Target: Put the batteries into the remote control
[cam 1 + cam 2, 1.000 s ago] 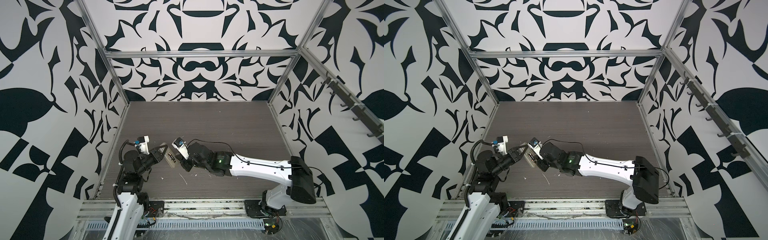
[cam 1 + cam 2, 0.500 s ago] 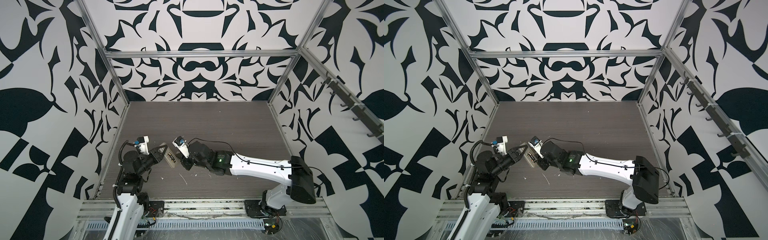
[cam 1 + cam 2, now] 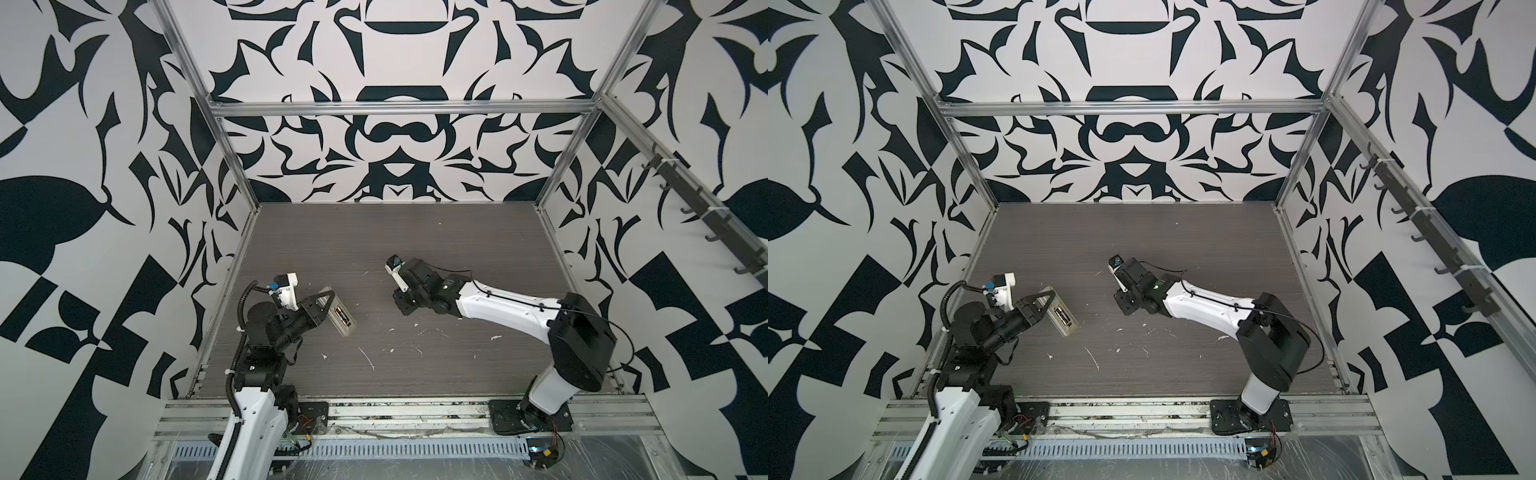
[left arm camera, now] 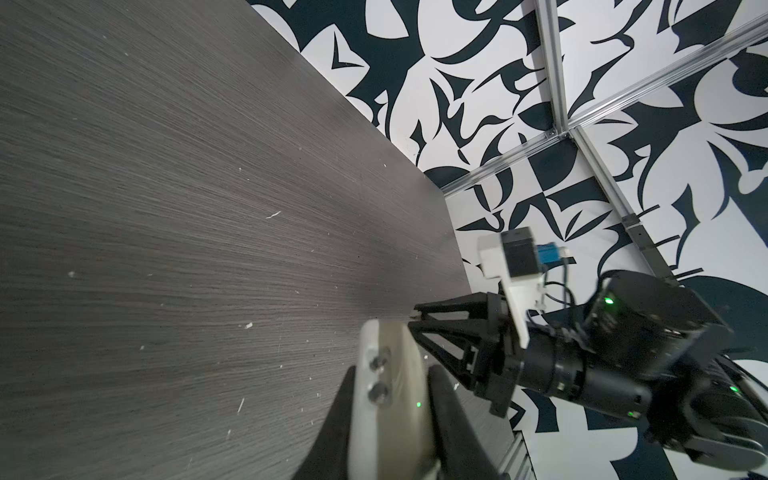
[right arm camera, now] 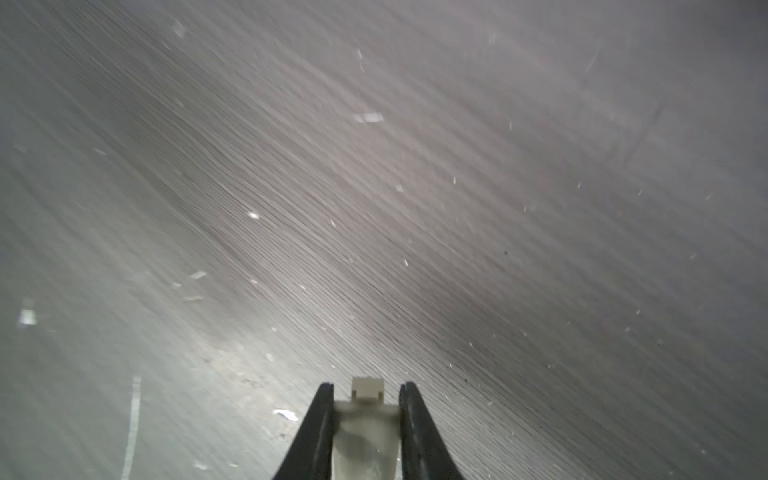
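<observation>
The left gripper (image 3: 329,306) is clamped on the white remote control (image 4: 390,399), held up at about 8 o'clock over the table (image 3: 415,249); its dark slot (image 3: 341,316) is too small to read. Only the right wrist view shows the right gripper (image 5: 368,388) pinching a small pale cover (image 5: 365,419) (hidden from above).

Lab cell: patterned walls (image 3: 399,62), aluminium frame (image 3: 399,109)

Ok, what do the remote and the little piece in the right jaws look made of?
Remote control: white plastic, smooth and slightly glossy; a green light spot reflects off it. Cover piece: milky, translucent plastic by its look, with a moulded clip tab at one end. Blur leaves the finer finish open.
</observation>
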`<action>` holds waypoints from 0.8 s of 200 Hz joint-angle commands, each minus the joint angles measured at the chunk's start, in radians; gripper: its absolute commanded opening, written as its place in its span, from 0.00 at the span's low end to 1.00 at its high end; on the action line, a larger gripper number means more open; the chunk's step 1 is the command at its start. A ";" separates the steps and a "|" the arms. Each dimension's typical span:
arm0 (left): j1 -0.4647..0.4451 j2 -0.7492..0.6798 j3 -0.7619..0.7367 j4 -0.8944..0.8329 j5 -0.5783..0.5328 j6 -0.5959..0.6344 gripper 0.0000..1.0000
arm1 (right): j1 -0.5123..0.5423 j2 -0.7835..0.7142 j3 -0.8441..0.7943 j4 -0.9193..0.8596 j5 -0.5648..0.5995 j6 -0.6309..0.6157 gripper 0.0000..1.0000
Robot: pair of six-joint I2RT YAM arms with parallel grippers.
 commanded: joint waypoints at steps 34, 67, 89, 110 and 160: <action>0.004 -0.033 0.001 -0.004 -0.002 0.012 0.00 | -0.011 0.136 0.068 -0.081 -0.076 -0.007 0.00; 0.004 -0.054 0.000 -0.016 -0.014 0.010 0.00 | -0.011 0.159 0.068 -0.069 -0.089 -0.004 0.00; 0.005 -0.056 0.000 -0.019 -0.013 0.010 0.00 | -0.011 0.177 0.081 -0.080 -0.099 -0.004 0.05; 0.005 -0.057 0.000 -0.021 -0.015 0.010 0.00 | -0.012 0.179 0.080 -0.080 -0.100 -0.003 0.13; 0.005 -0.044 0.000 -0.016 -0.015 0.015 0.00 | -0.011 0.201 0.109 -0.090 -0.114 -0.001 0.38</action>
